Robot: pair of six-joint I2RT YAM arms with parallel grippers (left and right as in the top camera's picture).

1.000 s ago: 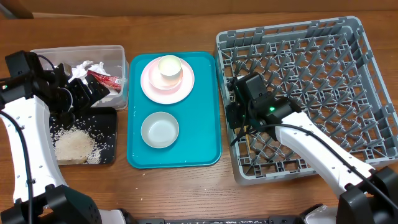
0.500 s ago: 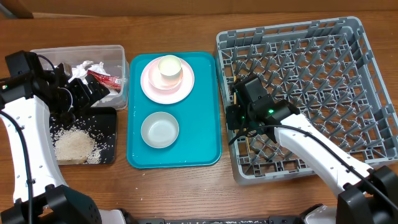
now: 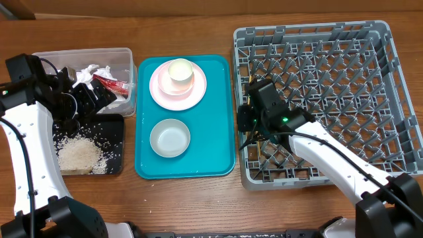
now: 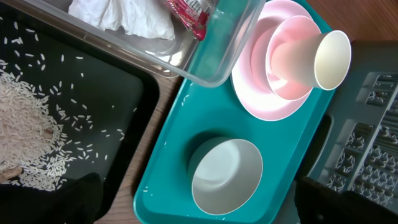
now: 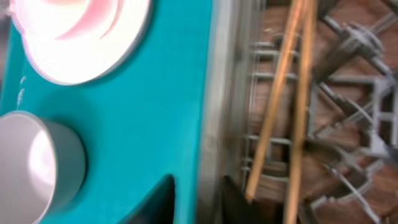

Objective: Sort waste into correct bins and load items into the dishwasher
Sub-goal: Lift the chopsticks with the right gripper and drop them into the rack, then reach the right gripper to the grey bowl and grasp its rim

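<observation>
**Q:** What differs from the views just before?

**A:** The rack [image 3: 310, 28]. A second ago it lay skewed on the worktop [image 3: 198, 26]. Now it sits square, with its left wall just beside the teal tray [image 3: 218, 132]. My right tool [image 3: 244, 124] is letting go of that wall, one finger inside and one outside, as the wrist view shows.

**Q:** And everything else?

**A:** Unmoved. Two chopsticks [image 5: 283, 93] lie in the rack beside my right tool. The plate [image 3: 158, 89], with the pink bowl [image 4: 283, 62] and cup [image 4: 333, 59] stacked on it, sits on the teal tray, as does the grey bowl [image 3: 170, 137]. The napkins [image 3: 89, 73] and red packet [image 3: 109, 84] are in the clear tub [image 3: 129, 79]. The rice [image 3: 79, 155] is on the black tray [image 3: 115, 132]. My left tool [image 3: 92, 102] hovers where tub and black tray meet, its fingers spread and holding nothing.

**Q:** What does this mean for the task?

**A:** The waste looks sorted. I judge the rack has been set straight for loading, and four dishes have yet to go in.
</observation>
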